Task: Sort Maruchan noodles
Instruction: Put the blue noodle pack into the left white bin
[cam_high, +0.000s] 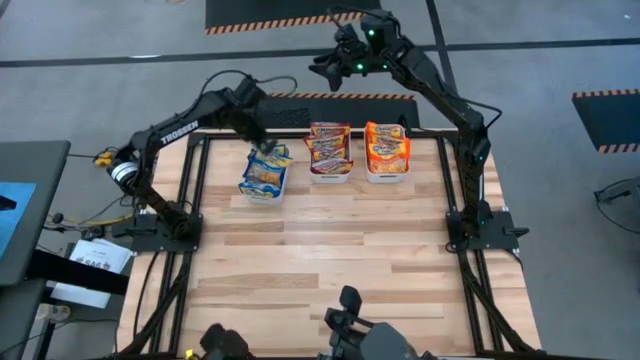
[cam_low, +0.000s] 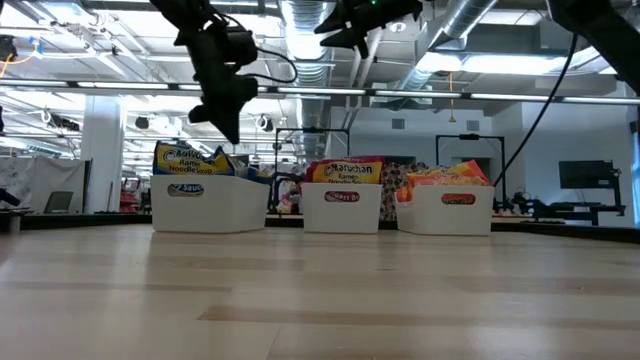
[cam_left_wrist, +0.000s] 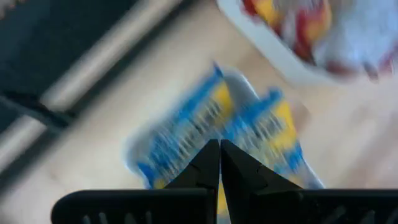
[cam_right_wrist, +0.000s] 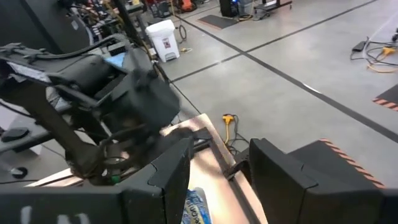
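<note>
Table: pale wooden slatted tabletop (cam_high: 330, 260) with three white rectangular plastic bins in a row near its far edge
Left bin: white plastic bin (cam_low: 208, 204) on my left side, holding the blue glossy Maruchan noodle packets (cam_high: 265, 176) with yellow artwork, standing up above the rim
Middle bin: white plastic bin (cam_low: 341, 207) holding the maroon glossy noodle packets (cam_high: 329, 146)
Right bin: white plastic bin (cam_low: 445, 209) holding the orange glossy noodle packets (cam_high: 387, 146)
Left gripper: my left gripper (cam_high: 262, 148) hangs just above the far end of the left bin, over the blue packets; its two dark fingers (cam_left_wrist: 208, 165) are pressed together tip to tip, with nothing between them
Left wrist view: blurred, but the blue packets (cam_left_wrist: 214, 127) lie directly past my closed fingertips, inside the bin's white rim
Right gripper: my right gripper (cam_high: 325, 72) is raised high beyond the far edge of the table, over the grey floor (cam_high: 520, 25), well apart from all three bins; its fingers (cam_right_wrist: 171, 171) stand wide apart and hold nothing
Right wrist view: my left arm (cam_right_wrist: 93, 112) shows beyond my spread fingers, with a corner of a blue packet (cam_right_wrist: 196, 208) below it
</note>
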